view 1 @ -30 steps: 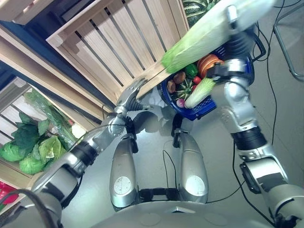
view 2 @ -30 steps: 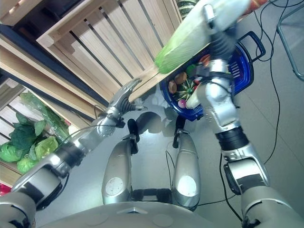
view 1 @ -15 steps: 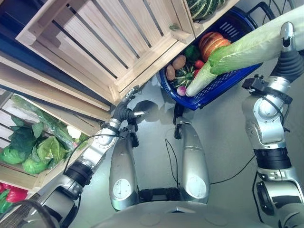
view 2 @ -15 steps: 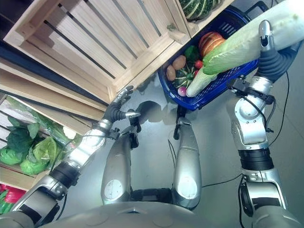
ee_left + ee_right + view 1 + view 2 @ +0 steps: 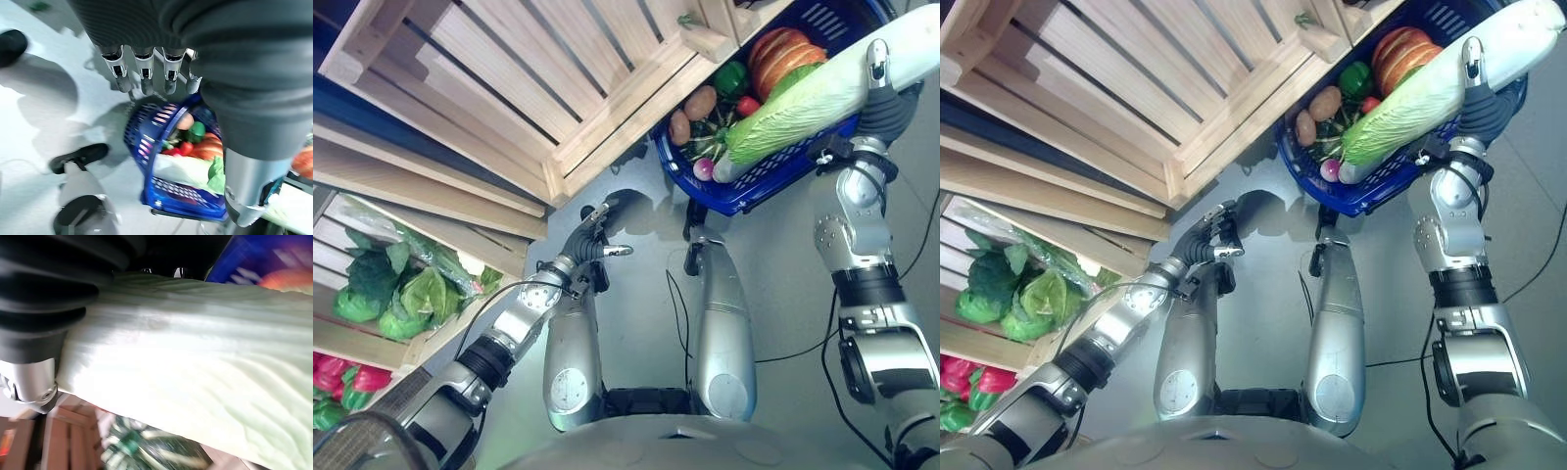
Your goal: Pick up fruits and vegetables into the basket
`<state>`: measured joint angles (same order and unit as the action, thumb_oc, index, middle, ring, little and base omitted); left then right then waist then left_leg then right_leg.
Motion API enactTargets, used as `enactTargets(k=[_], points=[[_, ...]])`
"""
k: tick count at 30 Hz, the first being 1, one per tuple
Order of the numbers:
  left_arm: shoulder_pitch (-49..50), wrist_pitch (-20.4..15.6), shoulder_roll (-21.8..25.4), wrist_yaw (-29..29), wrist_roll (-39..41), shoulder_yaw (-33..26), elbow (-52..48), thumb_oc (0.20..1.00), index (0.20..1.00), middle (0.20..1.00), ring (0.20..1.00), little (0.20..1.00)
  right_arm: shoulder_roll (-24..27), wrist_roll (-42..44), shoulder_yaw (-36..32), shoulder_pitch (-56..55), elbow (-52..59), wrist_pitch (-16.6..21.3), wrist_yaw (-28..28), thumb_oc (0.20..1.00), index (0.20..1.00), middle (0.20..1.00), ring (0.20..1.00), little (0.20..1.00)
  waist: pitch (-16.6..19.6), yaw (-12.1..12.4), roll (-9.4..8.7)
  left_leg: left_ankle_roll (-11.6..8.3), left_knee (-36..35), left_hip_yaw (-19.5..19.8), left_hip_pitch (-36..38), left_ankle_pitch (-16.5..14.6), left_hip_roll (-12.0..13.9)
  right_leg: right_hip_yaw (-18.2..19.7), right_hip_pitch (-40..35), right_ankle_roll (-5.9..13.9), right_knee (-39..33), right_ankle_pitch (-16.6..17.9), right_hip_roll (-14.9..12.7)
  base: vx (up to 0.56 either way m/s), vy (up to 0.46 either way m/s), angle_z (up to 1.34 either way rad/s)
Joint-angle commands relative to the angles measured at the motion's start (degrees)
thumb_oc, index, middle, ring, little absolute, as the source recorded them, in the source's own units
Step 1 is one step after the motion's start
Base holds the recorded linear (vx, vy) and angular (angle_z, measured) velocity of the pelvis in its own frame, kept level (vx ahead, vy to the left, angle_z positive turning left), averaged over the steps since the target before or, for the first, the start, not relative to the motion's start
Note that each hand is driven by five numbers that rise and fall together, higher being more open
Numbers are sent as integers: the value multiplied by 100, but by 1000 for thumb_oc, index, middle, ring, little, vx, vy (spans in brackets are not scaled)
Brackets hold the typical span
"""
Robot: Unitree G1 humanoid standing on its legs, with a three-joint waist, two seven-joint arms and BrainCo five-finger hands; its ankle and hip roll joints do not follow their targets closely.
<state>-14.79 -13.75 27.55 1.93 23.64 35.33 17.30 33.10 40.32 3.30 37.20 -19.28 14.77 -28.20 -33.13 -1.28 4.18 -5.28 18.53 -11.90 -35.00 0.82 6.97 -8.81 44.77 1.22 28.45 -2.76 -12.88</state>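
Observation:
My right hand is shut on a long pale-green napa cabbage, which lies tilted across the top of the blue basket on the floor. In the right wrist view the cabbage runs past the hand's dark cover. Inside the basket are an orange pumpkin, a green pepper, two potatoes, a tomato and a radish. My left hand hangs open and empty below the wooden crates, left of the basket. Its straight fingers point toward the basket.
Slatted wooden crates stand tilted at the upper left, their corner close to the basket. A lower shelf holds leafy greens and red peppers at the far left. A dark shoe is on the grey floor.
The camera has shifted. My right hand has brought the napa cabbage down from above the crate edge until it lies over the basket. My left hand has dropped away from the crate.

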Motion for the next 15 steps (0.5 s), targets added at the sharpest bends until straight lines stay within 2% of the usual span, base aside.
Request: enactTargets(k=[1, 3, 9, 15], points=[[213, -141, -98, -151, 191, 509, -269, 1000, 1000, 1000, 1000, 1000, 464, 601, 159, 451, -399, 102, 801, 200, 200, 200, 200, 200, 334, 34, 542, 113, 525, -13, -426, -456, -153, -144, 42, 312, 340, -427, 33, 36, -22, 18], [154, -138, -60, -153, 249, 603, -269, 1000, 1000, 1000, 1000, 1000, 447, 846, 275, 771, -1095, -67, 1096, 200, 200, 200, 200, 200, 334, 113, 607, 115, 546, 27, -490, -452, -185, -156, 113, 287, 409, -452, 29, 37, -26, 13], [-20, -178, 3, -63, 272, 886, -278, 1000, 1000, 1000, 1000, 1000, 414, 1230, 590, 1568, -2854, -519, 1456, 200, 200, 200, 200, 200, 334, 336, 791, 173, 592, 146, -687, -461, -277, -208, 315, 221, 559, -502, -1, 23, -22, 12], [-166, -182, 3, 48, 261, 1089, -232, 1000, 1000, 1000, 1000, 1000, 398, 1135, 620, 2030, -4025, -974, 1095, 200, 200, 200, 200, 200, 334, 474, 908, 226, 648, 219, -830, -469, -337, -244, 444, 198, 673, -534, -24, 8, -3, 9]])
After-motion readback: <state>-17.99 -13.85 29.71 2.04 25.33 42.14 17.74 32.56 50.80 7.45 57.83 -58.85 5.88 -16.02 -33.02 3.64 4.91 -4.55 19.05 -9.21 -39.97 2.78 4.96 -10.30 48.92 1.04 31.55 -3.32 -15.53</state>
